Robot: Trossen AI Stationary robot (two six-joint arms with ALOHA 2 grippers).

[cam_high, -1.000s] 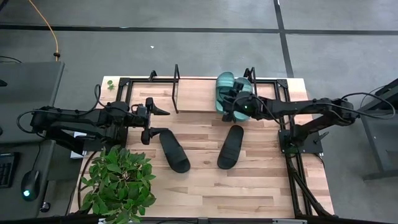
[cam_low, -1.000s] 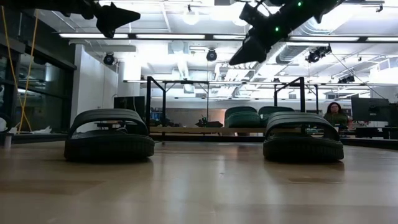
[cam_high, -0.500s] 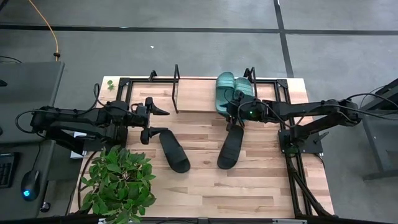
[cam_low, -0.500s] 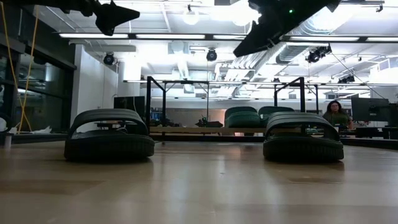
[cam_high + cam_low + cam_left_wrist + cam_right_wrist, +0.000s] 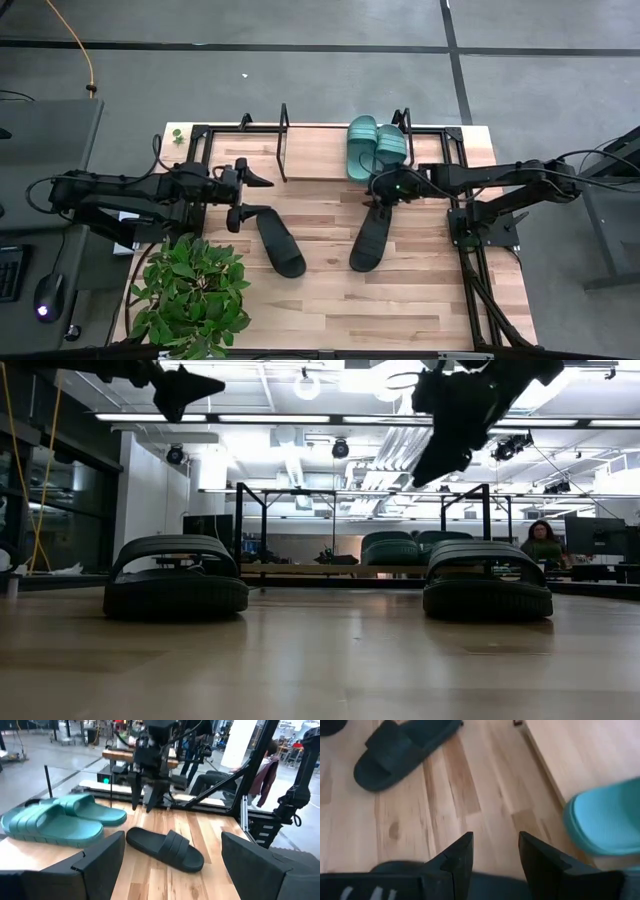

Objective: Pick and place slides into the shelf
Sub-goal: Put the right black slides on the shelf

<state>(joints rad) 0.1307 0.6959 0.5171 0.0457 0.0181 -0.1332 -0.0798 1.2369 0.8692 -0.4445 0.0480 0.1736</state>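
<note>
Overhead, table-level, two wrist views

A green leafy plant (image 5: 190,295) stands at the near left corner of the wooden counter (image 5: 320,290). On a grey desk beside it lies a computer mouse (image 5: 46,297). An orange cable (image 5: 82,45) runs over the grey floor. Far behind, a person (image 5: 541,544) sits.

Two black slides stand on the worktop (image 5: 320,660), one at the left (image 5: 176,577) and one at the right (image 5: 487,580). Behind the right one, two teal slides (image 5: 392,548) lie on the shelf (image 5: 300,569). The right gripper (image 5: 437,463) hangs above the right black slide, not touching it.
</note>
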